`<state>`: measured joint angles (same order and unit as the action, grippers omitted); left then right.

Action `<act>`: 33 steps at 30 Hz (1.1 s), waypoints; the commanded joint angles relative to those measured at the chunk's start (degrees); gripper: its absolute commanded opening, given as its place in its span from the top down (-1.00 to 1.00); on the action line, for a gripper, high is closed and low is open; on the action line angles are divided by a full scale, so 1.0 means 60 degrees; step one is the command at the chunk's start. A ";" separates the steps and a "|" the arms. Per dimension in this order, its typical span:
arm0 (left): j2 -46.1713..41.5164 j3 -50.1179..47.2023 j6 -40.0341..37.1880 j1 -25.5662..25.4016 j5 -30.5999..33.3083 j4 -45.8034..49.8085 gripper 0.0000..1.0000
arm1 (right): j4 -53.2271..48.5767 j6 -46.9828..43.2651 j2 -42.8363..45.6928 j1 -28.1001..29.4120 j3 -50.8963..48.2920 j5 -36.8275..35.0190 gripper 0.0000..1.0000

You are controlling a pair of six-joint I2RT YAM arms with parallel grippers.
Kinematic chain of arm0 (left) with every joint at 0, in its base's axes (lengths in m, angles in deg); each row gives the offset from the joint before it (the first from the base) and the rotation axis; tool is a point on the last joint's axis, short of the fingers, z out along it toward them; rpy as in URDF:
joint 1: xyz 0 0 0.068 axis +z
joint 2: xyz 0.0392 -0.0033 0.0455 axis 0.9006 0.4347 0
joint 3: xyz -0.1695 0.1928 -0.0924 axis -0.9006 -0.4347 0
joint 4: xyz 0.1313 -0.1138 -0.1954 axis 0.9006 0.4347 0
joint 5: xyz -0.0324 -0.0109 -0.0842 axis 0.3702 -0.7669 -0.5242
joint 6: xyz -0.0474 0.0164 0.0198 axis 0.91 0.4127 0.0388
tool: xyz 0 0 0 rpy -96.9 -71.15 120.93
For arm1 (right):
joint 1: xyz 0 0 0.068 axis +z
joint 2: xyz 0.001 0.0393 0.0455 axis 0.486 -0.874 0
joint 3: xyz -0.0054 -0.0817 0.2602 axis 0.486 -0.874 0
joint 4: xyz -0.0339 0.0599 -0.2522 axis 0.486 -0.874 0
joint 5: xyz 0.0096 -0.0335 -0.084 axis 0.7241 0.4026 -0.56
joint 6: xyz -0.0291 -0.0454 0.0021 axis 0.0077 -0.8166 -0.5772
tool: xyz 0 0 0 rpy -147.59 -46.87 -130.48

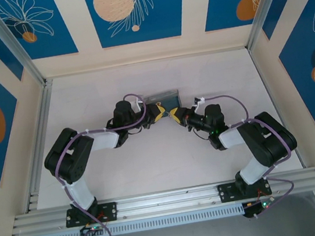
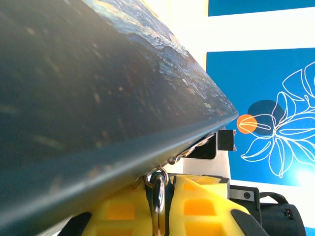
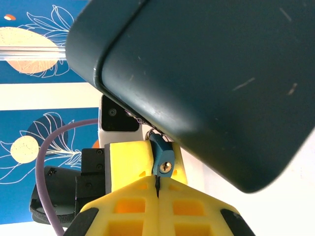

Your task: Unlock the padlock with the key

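Evidently the right gripper [image 3: 157, 194] is pinching the thin, likely stiff key [image 3: 157, 180], while the left gripper [image 2: 159, 206] is clamping the tiny, probably slippery padlock [image 3: 161, 156] by its shackle.

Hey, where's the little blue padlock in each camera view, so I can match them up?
Top external: too small to tell; look where left claw and right claw meet, below the box.
Left wrist: blue body hidden; a metal ring sits between the claw fingers.
Right wrist: padlock at centre, above the key in the right claw.
Shared landmark: the dark box.
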<state>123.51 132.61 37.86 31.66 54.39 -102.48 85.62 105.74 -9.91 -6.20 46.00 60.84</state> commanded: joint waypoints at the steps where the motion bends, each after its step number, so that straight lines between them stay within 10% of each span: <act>1: -0.0160 0.0022 -0.0211 0.0100 -0.0098 -0.0404 1.00 | -0.0012 -0.0135 -0.0021 0.0087 0.0302 -0.0014 1.00; 33: -0.0202 -0.0022 -0.0314 0.0102 -0.0090 -0.0271 1.00 | 0.0313 -0.0103 0.0006 0.0103 -0.0321 -0.0124 1.00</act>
<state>123.51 132.61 37.62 31.77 54.39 -101.97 86.86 105.76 -10.89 -5.79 44.78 60.80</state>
